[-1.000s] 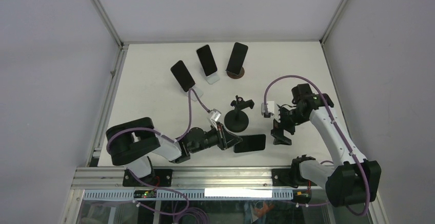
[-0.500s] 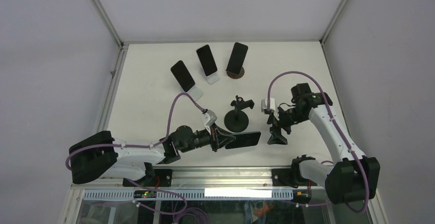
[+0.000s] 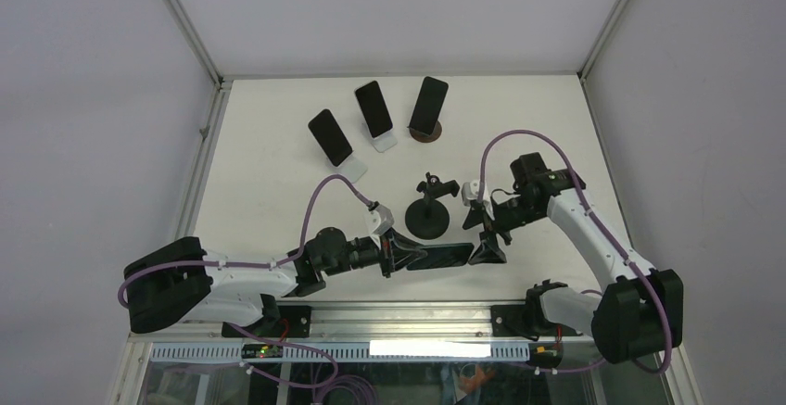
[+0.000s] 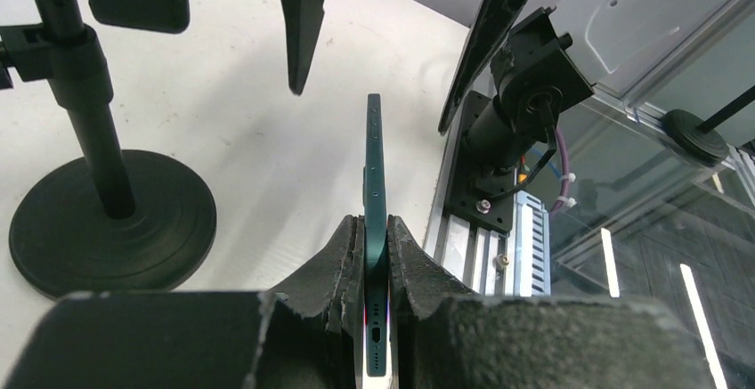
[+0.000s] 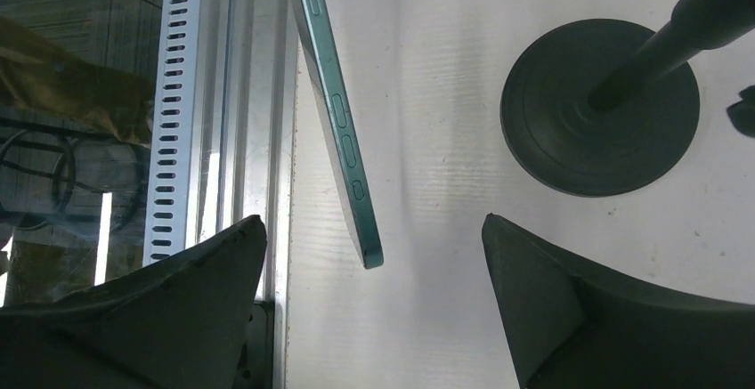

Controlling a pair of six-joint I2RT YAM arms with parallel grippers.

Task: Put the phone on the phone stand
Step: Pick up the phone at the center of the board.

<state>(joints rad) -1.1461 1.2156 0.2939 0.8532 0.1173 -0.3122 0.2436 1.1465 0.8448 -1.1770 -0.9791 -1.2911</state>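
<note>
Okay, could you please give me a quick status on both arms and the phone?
Left pincer shut on slim dark green phone. Right pincer open, straddling phone's free end. Black round-base phone stand empty, beside them.

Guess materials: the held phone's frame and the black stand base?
The phone frame: dark green, satin sheen along the edge, likely anodised metal, possibly coated plastic. The stand base: matte black with fine concentric rings, probably moulded plastic or painted metal.

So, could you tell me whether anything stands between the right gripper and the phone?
Nothing visible does: the right gripper is open astride the free end of the phone; the left gripper clamps the other end.
</note>
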